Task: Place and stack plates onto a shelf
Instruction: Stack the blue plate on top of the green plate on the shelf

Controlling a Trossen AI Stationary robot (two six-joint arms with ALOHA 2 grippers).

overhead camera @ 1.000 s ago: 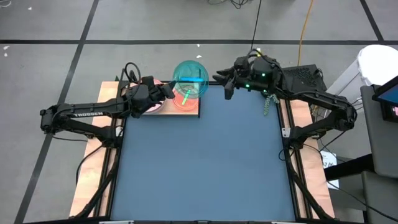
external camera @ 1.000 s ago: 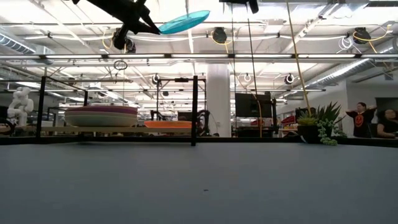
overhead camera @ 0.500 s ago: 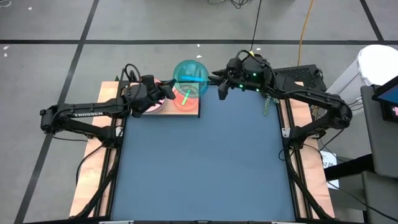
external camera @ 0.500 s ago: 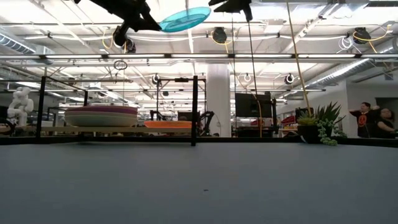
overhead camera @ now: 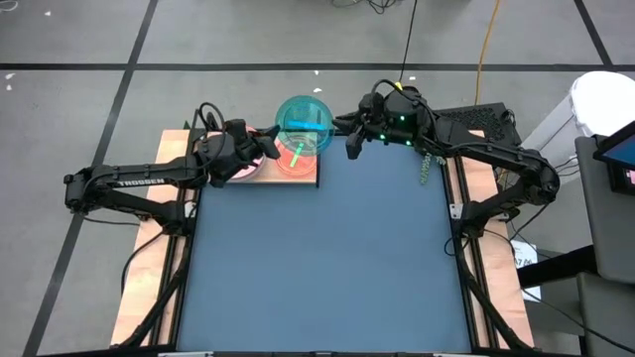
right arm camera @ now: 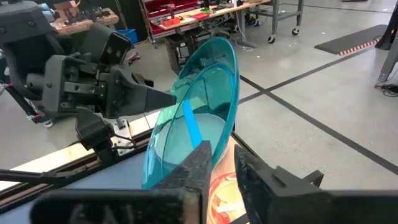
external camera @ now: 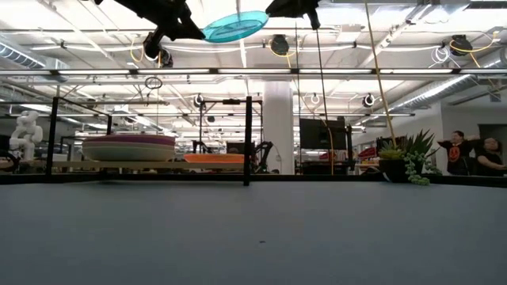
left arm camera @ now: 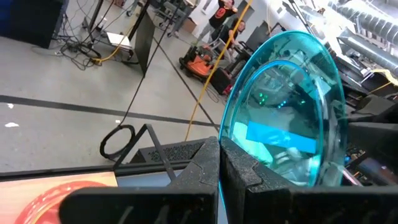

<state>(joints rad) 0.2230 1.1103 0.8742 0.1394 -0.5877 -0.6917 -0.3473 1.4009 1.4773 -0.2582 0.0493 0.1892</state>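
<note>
A teal plate (overhead camera: 303, 122) with a blue stripe hangs high above the shelf (external camera: 150, 165) at the table's far left. My left gripper (overhead camera: 270, 142) is shut on its left rim. My right gripper (overhead camera: 343, 125) is closing on the opposite rim. On the shelf board sit a stack of large plates (external camera: 129, 147) and, to its right, an orange plate (overhead camera: 295, 157) with a green stripe. In the low view the teal plate (external camera: 235, 25) is well above both. My left gripper pinches the teal plate's rim (left arm camera: 231, 134) between its two fingers, coming in level from the table's left. The plate is lifted clear and tilts slightly. My right gripper has the plate's opposite rim (right arm camera: 222, 138) between its two fingers (right arm camera: 198, 163), coming in from the table's right, slanting a little downward.
Thin black uprights (external camera: 248, 139) stand at the shelf's ends. A potted plant (external camera: 405, 157) stands beyond the table's far right corner. People (external camera: 459, 150) are in the room behind. The dark blue tabletop (overhead camera: 327, 258) stretches toward the near edge.
My right gripper has moved toward the table's left and slightly down, up to the teal plate's right rim. The left gripper has stayed in place, and the plate has tipped a little in its hold.
</note>
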